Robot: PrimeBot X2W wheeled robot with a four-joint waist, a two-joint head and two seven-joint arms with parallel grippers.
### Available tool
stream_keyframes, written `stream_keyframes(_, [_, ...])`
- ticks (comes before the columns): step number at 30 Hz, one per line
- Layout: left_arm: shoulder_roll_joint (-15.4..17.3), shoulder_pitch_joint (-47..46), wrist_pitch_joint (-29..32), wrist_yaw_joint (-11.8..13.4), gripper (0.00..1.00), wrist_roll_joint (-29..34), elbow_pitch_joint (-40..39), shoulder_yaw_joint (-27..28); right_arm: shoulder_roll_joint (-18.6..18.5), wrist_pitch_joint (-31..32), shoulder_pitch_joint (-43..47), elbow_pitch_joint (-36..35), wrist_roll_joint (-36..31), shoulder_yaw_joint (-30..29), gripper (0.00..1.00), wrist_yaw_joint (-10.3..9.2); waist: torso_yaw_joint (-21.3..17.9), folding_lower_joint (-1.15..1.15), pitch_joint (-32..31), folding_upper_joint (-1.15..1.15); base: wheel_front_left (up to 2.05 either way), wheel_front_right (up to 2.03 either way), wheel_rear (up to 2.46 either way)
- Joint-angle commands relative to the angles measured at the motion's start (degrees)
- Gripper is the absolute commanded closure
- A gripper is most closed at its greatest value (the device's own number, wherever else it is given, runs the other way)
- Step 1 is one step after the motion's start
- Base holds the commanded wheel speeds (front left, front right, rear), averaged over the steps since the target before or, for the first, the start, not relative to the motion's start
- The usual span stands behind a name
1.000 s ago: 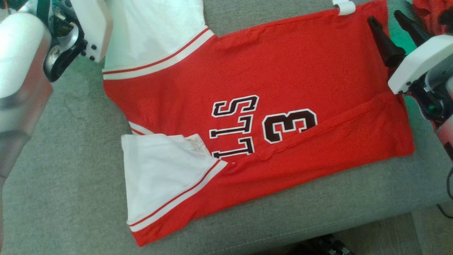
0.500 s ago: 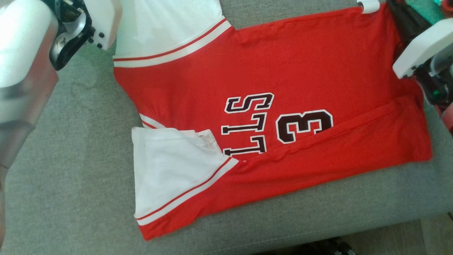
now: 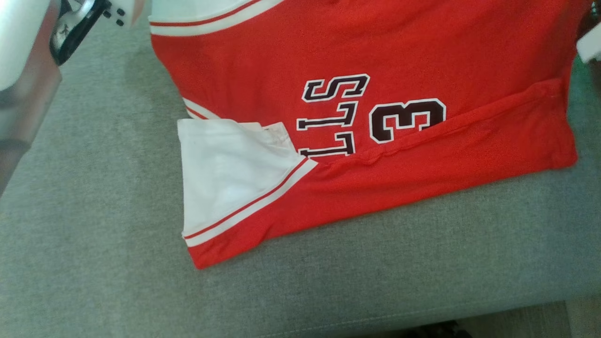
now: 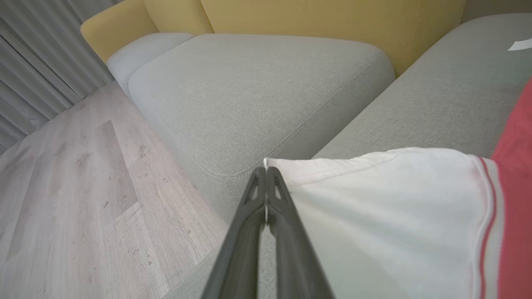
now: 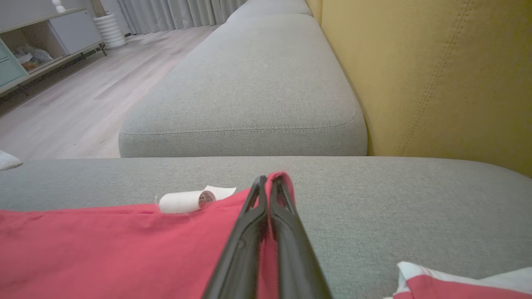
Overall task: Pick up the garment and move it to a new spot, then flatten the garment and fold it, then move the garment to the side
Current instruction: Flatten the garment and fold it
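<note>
The garment (image 3: 375,56) is a red jersey with white sleeves and dark lettering, spread on the grey sofa seat (image 3: 94,211). Its near edge is folded over part of the lettering. In the left wrist view my left gripper (image 4: 266,170) is shut on the edge of a white sleeve (image 4: 374,207). In the right wrist view my right gripper (image 5: 270,179) is shut on a corner of the red hem (image 5: 124,245). The head view has my pale left forearm (image 3: 23,70) at the upper left and a bit of the right wrist casing (image 3: 592,47) at the right edge.
A yellow backrest (image 5: 436,74) rises behind the seat. More grey cushions (image 4: 257,95) adjoin it, with wooden floor (image 4: 62,199) beyond the seat's edge. A rolled white label (image 5: 183,201) lies at the hem. Another red and white cloth (image 5: 457,284) lies near my right gripper.
My right gripper, open beside the hem a second ago, has shut on the garment's corner. My grippers have pulled the garment away from the sofa's front edge, so it sits higher in the picture.
</note>
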Motion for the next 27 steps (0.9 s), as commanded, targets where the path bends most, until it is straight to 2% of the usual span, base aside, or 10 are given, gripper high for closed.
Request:
stream_keyframes(1, [2.3, -2.5, -0.7, 0.2, 1.0, -0.1, -1.4, 2.0, -2.3, -0.5, 1.1, -1.5, 0.7, 0.6, 1.0, 0.37, 0.6, 0.0, -0.8, 0.0, 0.0, 0.0, 0.0])
stream_keyframes(4, [3.5, 0.0, -1.8, 0.1, 1.0, -0.9, -3.2, 1.2, -4.4, -0.4, 3.5, -4.2, 2.6, 2.2, 1.0, 0.37, 1.3, 0.0, -2.1, 0.0, 0.0, 0.0, 0.0])
stream_keyframes(8, [6.7, 5.0, -2.6, 0.1, 1.0, -1.7, -7.3, 0.3, -8.1, -0.5, 7.6, -7.3, 4.7, 4.1, 1.0, 0.37, 2.3, 0.0, -4.1, 0.0, 0.0, 0.0, 0.0])
stream_keyframes(12, [10.4, 11.5, -2.1, 1.8, 1.0, -3.1, -14.1, -0.2, -11.8, -0.7, 11.7, -9.3, 6.5, 5.4, 1.0, 0.37, 3.8, 0.0, -5.9, 0.0, 0.0, 0.0, 0.0])
stream_keyframes(17, [15.8, 20.2, -2.2, 6.4, 1.0, -4.5, -25.3, -0.1, -15.4, -1.8, 16.3, -10.7, 8.4, 5.4, 1.0, 0.37, 5.1, 0.0, -7.3, 0.0, 0.0, 0.0, 0.0])
stream_keyframes(21, [19.5, 27.6, -2.3, 11.1, 1.0, -5.2, -34.5, -0.7, -16.3, -2.5, 19.5, -10.8, 9.3, 4.9, 1.0, 0.37, 5.6, 0.0, -7.7, 0.0, 0.0, 0.0, 0.0])
stream_keyframes(27, [21.4, 36.0, -2.5, 15.7, 1.0, -5.1, -42.8, -3.4, -16.7, -3.2, 24.0, -11.2, 10.0, 4.2, 1.0, 0.37, 6.7, 0.0, -7.8, 0.0, 0.0, 0.0, 0.0])
